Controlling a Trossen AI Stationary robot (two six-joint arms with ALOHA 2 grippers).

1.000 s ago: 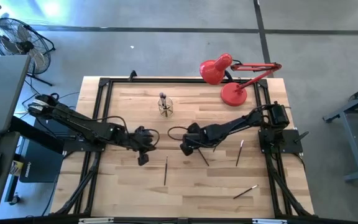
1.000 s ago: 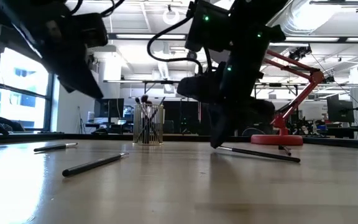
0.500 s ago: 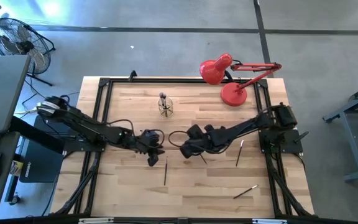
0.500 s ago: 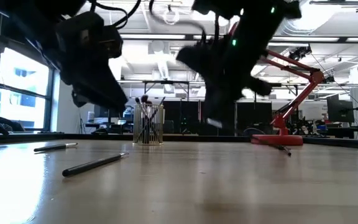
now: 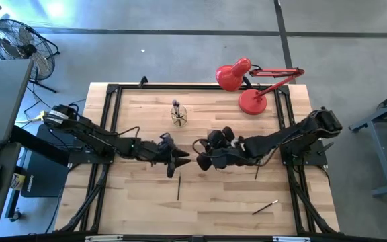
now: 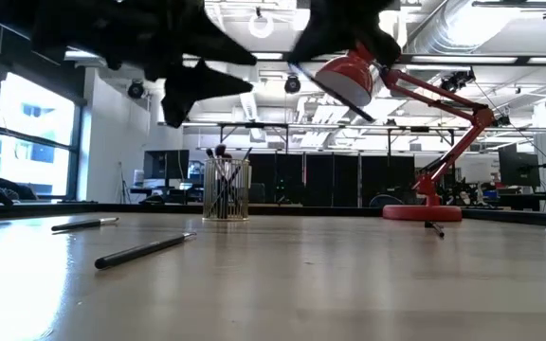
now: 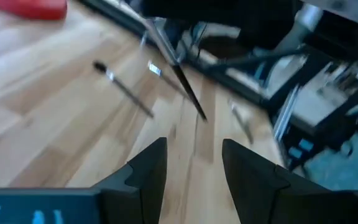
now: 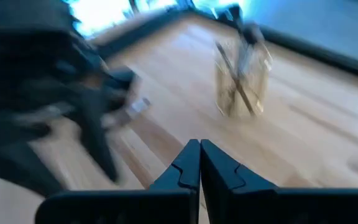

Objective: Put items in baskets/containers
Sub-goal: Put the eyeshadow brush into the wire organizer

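My right gripper (image 5: 201, 163) hangs above the table's middle, shut on a thin dark stick (image 7: 185, 93) that slants down from it. My left gripper (image 5: 182, 160) faces it from the table's left, open (image 7: 194, 146). The stick's lower end hangs ahead of the left fingers and touches neither. The small clear cup (image 5: 178, 116) stands at the far middle with several sticks upright in it (image 6: 226, 189). Four loose sticks lie flat on the wood (image 5: 179, 185) (image 5: 258, 166) (image 5: 265, 206). My right gripper pinches the stick near its upper end (image 7: 160, 43) between its two shut fingers; the gripper's dark body hides the exact spot. The stick is lifted clear of the table and hangs tilted below the fingers (image 6: 335, 93).
A red desk lamp (image 5: 250, 84) stands on its round base (image 5: 252, 102) at the far right corner. A black frame rail (image 5: 113, 91) runs round the tabletop. Bare wood lies along the near edge between the loose sticks.
My right gripper has risen from the table with the stick, which lay flat and now hangs clear and tilted. My left gripper has moved toward the table's right and tipped up from pointing down to about level, facing the right gripper.
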